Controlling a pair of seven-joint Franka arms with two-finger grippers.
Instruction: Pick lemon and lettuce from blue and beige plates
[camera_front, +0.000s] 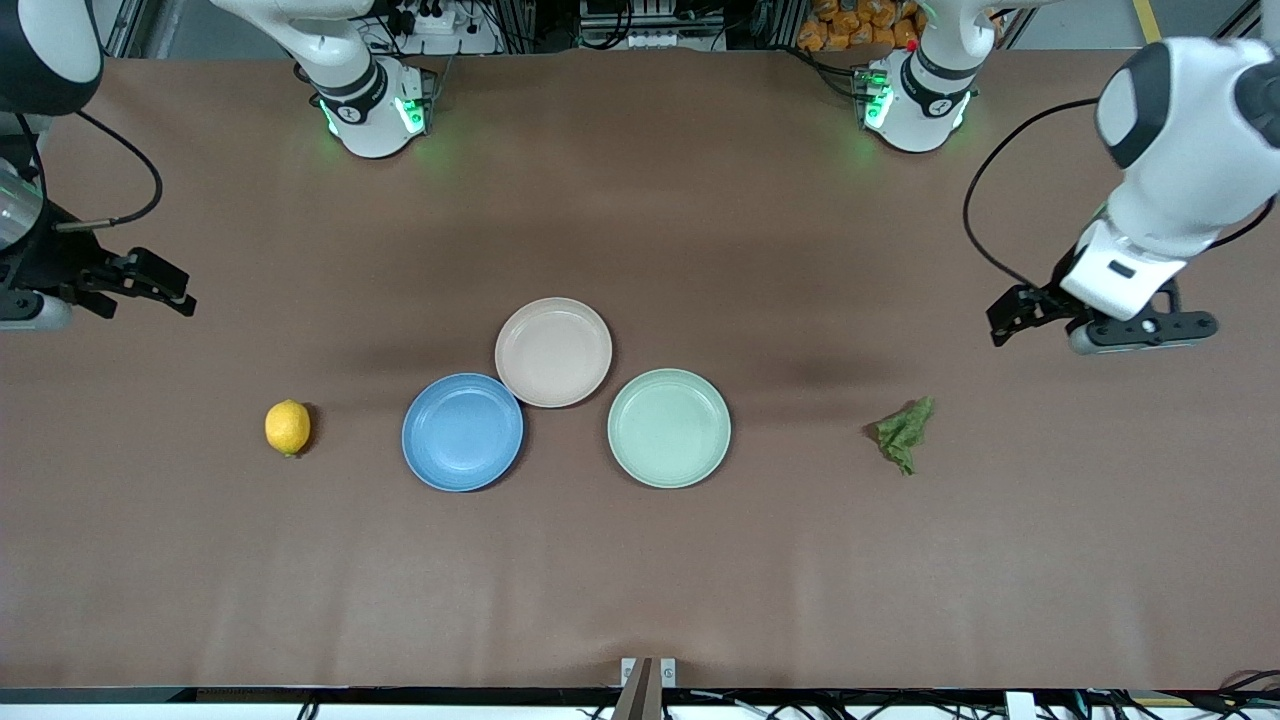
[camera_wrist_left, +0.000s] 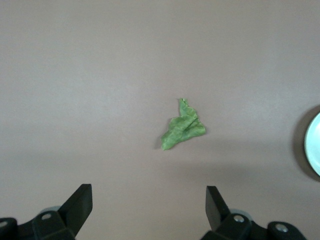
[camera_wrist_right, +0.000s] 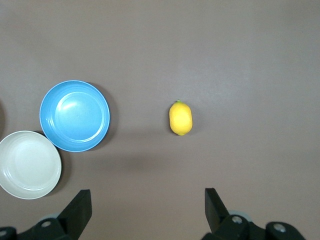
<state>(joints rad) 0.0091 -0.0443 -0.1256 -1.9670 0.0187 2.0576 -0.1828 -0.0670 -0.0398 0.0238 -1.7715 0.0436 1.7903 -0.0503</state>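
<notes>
The yellow lemon (camera_front: 288, 428) lies on the bare table toward the right arm's end; it also shows in the right wrist view (camera_wrist_right: 180, 118). The green lettuce (camera_front: 905, 433) lies on the table toward the left arm's end; it also shows in the left wrist view (camera_wrist_left: 183, 132). The blue plate (camera_front: 462, 432) and the beige plate (camera_front: 553, 352) sit mid-table, touching, both empty. My right gripper (camera_front: 165, 285) hangs open and empty above the table at the right arm's end. My left gripper (camera_front: 1010, 318) hangs open and empty above the table at the left arm's end.
A mint-green plate (camera_front: 669, 428), empty, sits beside the blue and beige plates toward the left arm's end. The brown table (camera_front: 640, 580) stretches wide around everything. Both arm bases stand along the table edge farthest from the front camera.
</notes>
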